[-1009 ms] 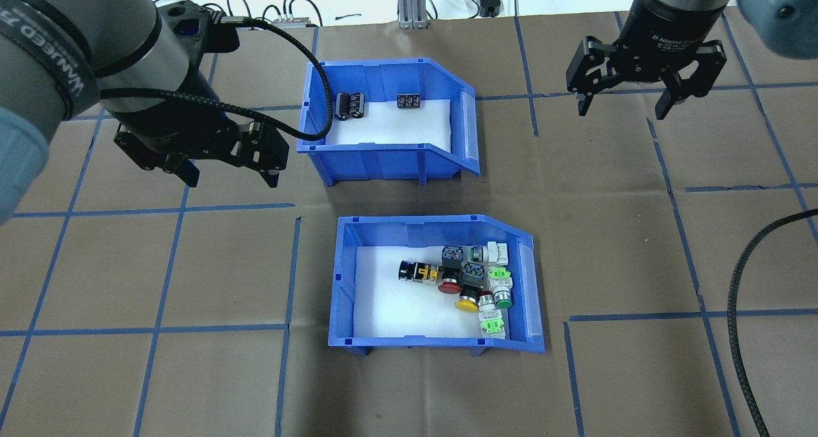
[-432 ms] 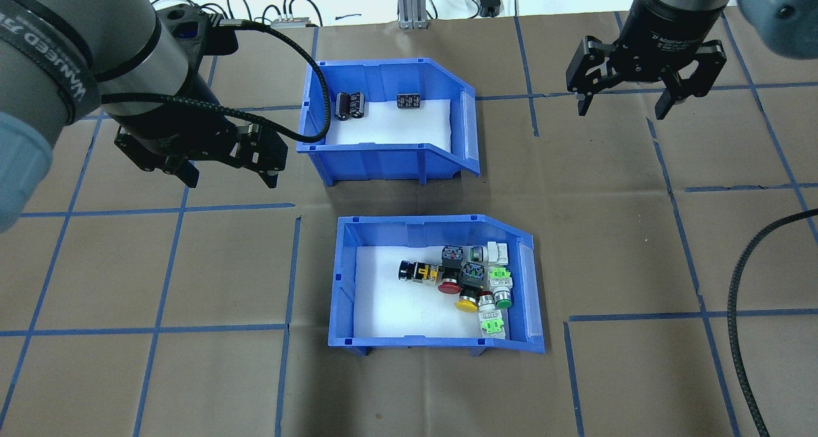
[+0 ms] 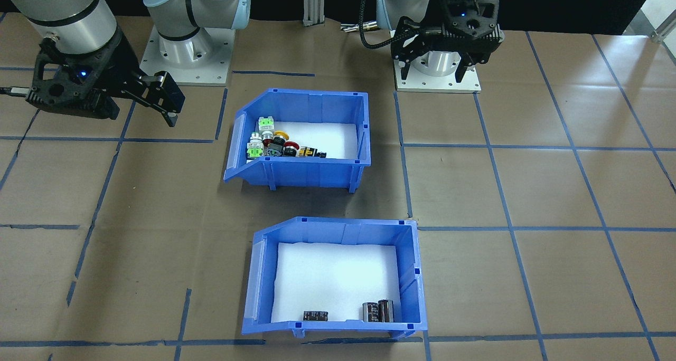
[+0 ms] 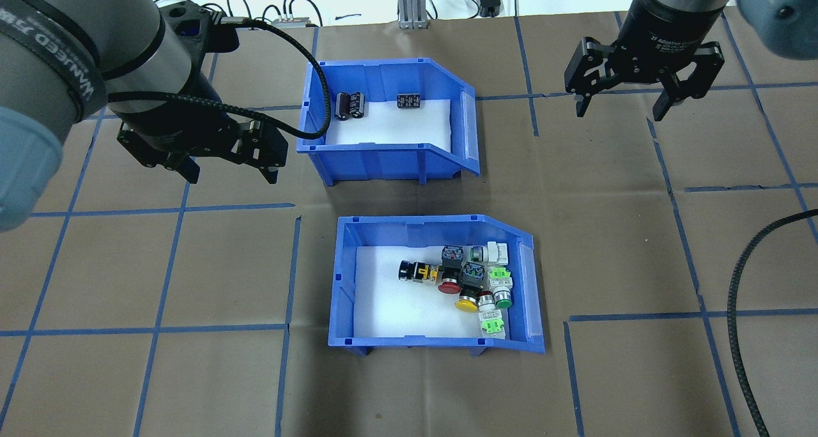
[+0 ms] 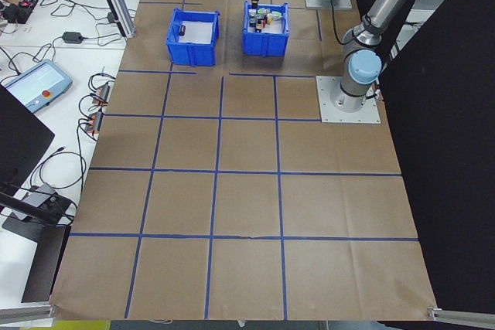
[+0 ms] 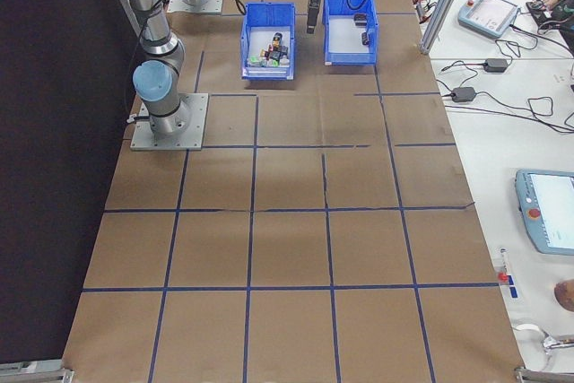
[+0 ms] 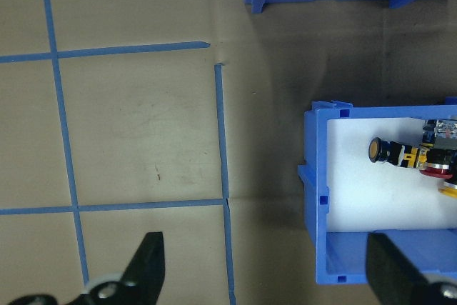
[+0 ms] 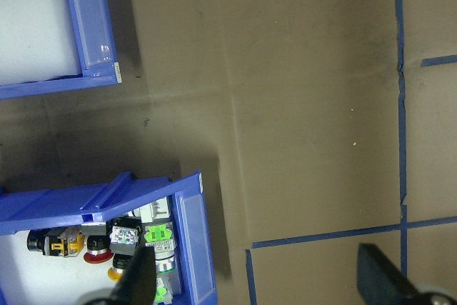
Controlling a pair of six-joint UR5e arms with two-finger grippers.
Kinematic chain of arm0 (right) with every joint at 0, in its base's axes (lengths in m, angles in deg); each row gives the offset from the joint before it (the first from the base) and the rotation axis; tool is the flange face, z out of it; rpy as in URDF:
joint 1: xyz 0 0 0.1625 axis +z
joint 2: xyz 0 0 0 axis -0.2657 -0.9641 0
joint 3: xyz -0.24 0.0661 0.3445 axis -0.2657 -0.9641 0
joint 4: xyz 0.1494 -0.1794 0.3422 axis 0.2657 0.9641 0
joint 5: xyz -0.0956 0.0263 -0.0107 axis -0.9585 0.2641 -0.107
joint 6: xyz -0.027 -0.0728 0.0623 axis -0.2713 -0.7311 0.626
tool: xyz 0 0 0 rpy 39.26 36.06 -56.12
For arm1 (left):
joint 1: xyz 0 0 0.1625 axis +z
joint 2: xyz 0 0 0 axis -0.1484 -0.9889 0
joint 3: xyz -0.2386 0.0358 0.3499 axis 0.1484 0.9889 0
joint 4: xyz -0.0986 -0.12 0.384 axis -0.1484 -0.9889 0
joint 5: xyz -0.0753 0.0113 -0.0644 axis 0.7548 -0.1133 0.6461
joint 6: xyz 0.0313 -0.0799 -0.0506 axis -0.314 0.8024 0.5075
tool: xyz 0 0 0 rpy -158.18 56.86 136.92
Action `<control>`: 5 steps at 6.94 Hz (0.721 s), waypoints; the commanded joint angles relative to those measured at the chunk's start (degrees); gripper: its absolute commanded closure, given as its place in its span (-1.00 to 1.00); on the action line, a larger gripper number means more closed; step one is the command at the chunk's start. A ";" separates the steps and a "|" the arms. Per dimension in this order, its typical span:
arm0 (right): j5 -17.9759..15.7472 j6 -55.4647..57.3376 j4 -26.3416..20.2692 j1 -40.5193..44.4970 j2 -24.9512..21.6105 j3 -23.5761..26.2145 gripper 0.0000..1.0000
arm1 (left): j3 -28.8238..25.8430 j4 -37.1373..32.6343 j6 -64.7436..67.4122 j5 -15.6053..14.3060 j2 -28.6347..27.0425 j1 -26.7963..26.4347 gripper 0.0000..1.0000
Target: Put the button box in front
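Blue plastic is what we're watching: the button box [image 4: 434, 282] sits flat on the brown paper-covered table [image 4: 639, 232], on the side nearer the robot's base, its white liner showing and its push-button switches [image 4: 470, 277] — green, yellow, red, black — bunched toward its sloped open end. Across a short gap, on the far side from the base, we see the second blue bin [image 4: 390, 121] with a few dark cylinders [image 4: 350, 105] on its liner.

Our left gripper [image 4: 229, 172] hangs over bare table beside the button box, touching nothing, its fingers spread wide and empty. Our right gripper [image 4: 618, 110] hovers well off to the other side, above a blue tape line [image 4: 671, 188], fingers likewise parted with nothing between them.

From the front-facing view, the button box [image 3: 298, 139] lies close to the two arm bases, the second bin [image 3: 335, 276] nearer the operators' edge. Neither gripper touches either bin.
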 commanded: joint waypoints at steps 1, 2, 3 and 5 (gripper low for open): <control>0.23 -0.48 -3.84 0.31 -1.40 0.22 -1.00 | 2.22 2.09 6.73 0.05 -0.36 0.09 -0.99; 0.23 -1.88 -5.27 1.18 -1.50 0.22 -1.00 | 3.89 4.98 10.25 0.57 0.33 0.00 -0.99; 0.23 -3.46 -5.37 3.10 -1.50 0.31 -1.00 | 5.04 5.18 17.68 0.66 1.47 -0.09 -0.99; 0.23 -8.37 -5.20 9.42 -0.89 0.31 -1.00 | 7.23 2.22 43.67 1.71 3.49 -1.05 -0.99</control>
